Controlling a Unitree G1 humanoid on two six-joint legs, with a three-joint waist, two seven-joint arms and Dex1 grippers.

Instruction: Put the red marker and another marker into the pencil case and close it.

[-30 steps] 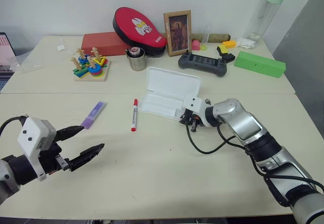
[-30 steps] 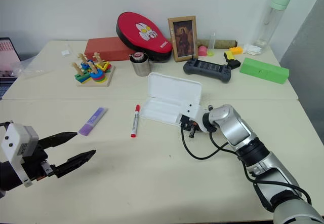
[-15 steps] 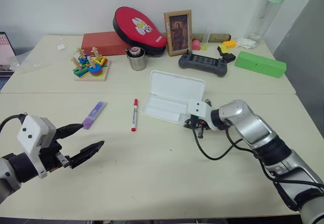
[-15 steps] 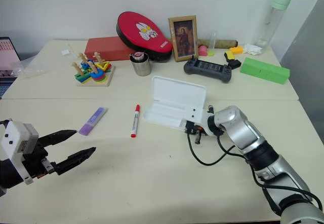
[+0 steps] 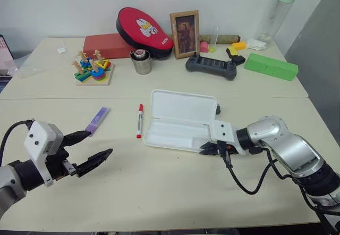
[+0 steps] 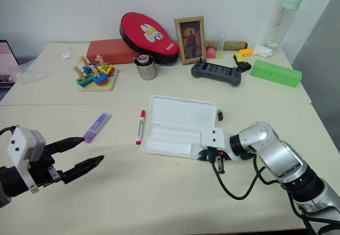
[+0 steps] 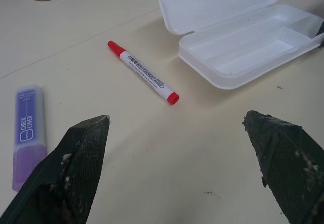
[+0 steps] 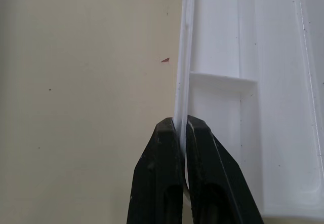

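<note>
In the head views the pencil case [image 5: 178, 119] is lying open at the centre of the frame, its lid laid back toward the top and its divided tray facing up, with nothing in it. The right gripper [image 5: 211, 149] is reaching in from the lower right and meeting the tray's front right corner; the head views are not settling how the fingers sit there, but the right wrist view is showing them pressed together on the thin front wall of the tray, one finger [image 8: 163, 183] outside the rim and the other inside, so the case is being pinched by its edge. The red marker [image 5: 139, 120] is lying on the table [image 5: 175, 192] just left of the case, cap toward the top of the frame, close to the tray's left end but apart from it. The purple highlighter [image 5: 97, 120] is lying further left, well apart from the pen. The left gripper [image 5: 93, 145] is hovering at the lower left with its two fingers spread wide and nothing between them. The left wrist view is showing what the head views are flattening: the red marker resting bare on the table between those spread fingertips, the purple highlighter off to the left, and the tray's two long compartments empty. Along the top of the head views a green box [image 5: 271, 66], a game controller [image 5: 211, 66] and a metal cup [image 5: 142, 63] are standing well behind.
</note>
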